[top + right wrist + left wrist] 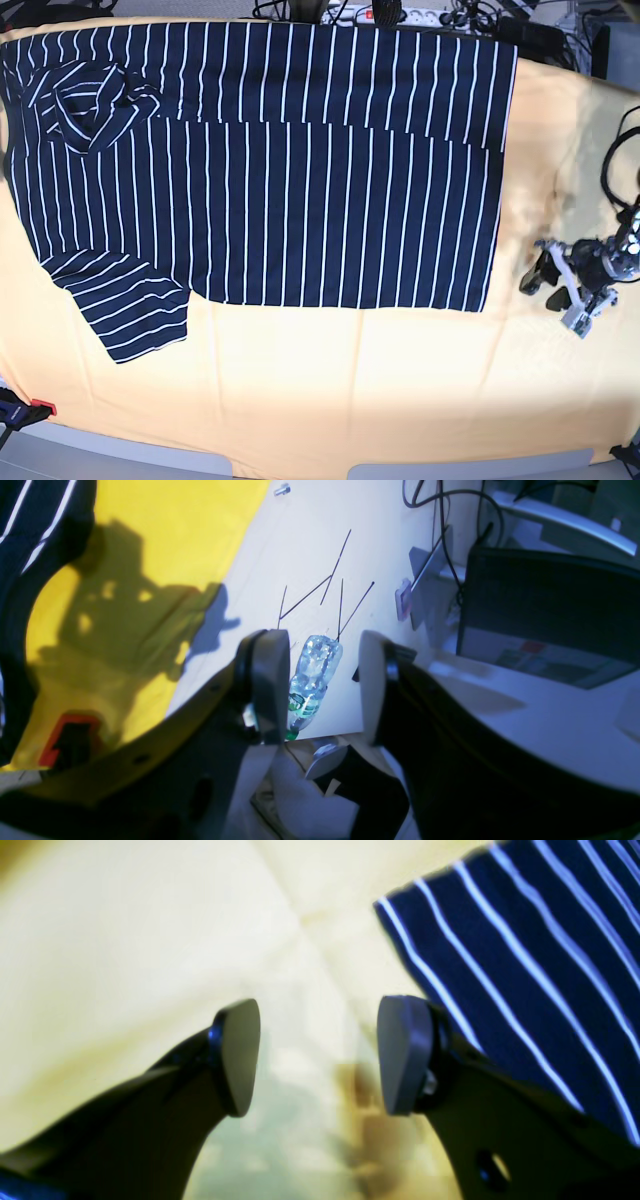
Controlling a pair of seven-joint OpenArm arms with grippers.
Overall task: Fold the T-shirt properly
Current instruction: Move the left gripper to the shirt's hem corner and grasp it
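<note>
Positioning for the next fold is being carried out. The T-shirt [270, 170] is lying partly folded across the upper tabletop [350, 390], one sleeve projecting at 7 o'clock. The left gripper [565, 285] is being held partly open and empty near the hem corner at 3 o'clock. The right gripper [322, 690] is standing partly spread, empty. Next, the hem edge probably needs to be pinched.

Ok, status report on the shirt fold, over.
Left end effector open, empty, beside the T-shirt. Right end effector open, empty, off the cloth. T-shirt partly folded, one sleeve out. Nothing in the way.
</note>
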